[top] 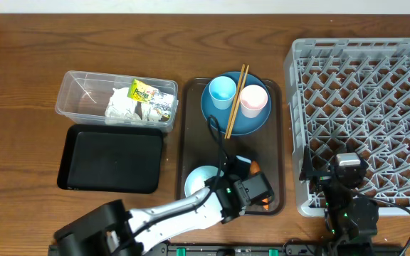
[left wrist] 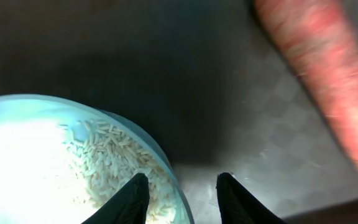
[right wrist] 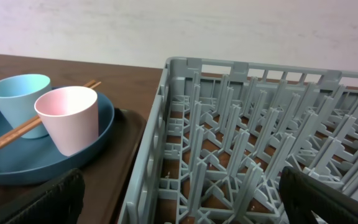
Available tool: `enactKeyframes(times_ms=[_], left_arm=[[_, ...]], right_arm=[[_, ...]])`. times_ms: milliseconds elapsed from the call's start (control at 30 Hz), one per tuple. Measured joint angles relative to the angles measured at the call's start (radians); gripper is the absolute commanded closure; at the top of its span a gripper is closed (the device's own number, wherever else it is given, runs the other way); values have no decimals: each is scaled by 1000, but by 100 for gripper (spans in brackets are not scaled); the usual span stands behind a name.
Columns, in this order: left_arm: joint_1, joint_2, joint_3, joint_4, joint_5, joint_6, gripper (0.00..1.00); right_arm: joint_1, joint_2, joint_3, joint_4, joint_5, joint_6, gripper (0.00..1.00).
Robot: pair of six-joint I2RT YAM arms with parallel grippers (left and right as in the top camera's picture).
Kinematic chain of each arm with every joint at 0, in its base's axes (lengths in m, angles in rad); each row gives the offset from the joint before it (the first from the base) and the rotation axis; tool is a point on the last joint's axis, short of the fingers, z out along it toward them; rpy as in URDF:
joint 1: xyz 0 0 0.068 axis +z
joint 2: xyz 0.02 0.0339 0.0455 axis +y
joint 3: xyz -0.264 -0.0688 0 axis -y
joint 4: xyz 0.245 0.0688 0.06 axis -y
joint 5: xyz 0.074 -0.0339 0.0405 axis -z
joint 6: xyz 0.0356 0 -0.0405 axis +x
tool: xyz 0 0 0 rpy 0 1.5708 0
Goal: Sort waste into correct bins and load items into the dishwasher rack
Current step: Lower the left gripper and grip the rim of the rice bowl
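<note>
My left gripper (left wrist: 180, 198) is open, its two fingers astride the rim of the light-blue bowl (left wrist: 55, 155), which holds white rice (left wrist: 114, 165). The bowl (top: 199, 180) sits on the brown tray, the orange carrot (left wrist: 322, 81) just right of it, partly hidden in the overhead view (top: 255, 168). My right gripper (right wrist: 179, 199) is open over the near left corner of the grey rack (top: 365, 114). The dark-blue plate (top: 251, 117) carries the light-blue cup (top: 222, 90), pink cup (top: 253, 100) and chopsticks (top: 236, 99). The napkin (top: 123, 105) and snack packet (top: 142, 90) lie in the clear tub (top: 73, 89).
The brown serving tray (top: 191, 142) lies between the bins and the rack. The black tray (top: 111, 158) sits in front of the clear tub and looks empty. The rack's pegs (right wrist: 260, 143) stand close under my right gripper.
</note>
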Motion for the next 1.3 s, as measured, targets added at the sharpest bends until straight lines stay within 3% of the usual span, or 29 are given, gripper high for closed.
enactKeyframes(times_ms=[733, 900, 1300], left_arm=[[0, -5, 0, 0, -37, -2, 80], [0, -5, 0, -1, -38, -5, 90], [0, -5, 0, -10, -38, -2, 87]], right_arm=[[0, 0, 0, 0, 0, 0, 1], [0, 0, 0, 0, 0, 0, 1], [0, 0, 0, 0, 0, 0, 1]])
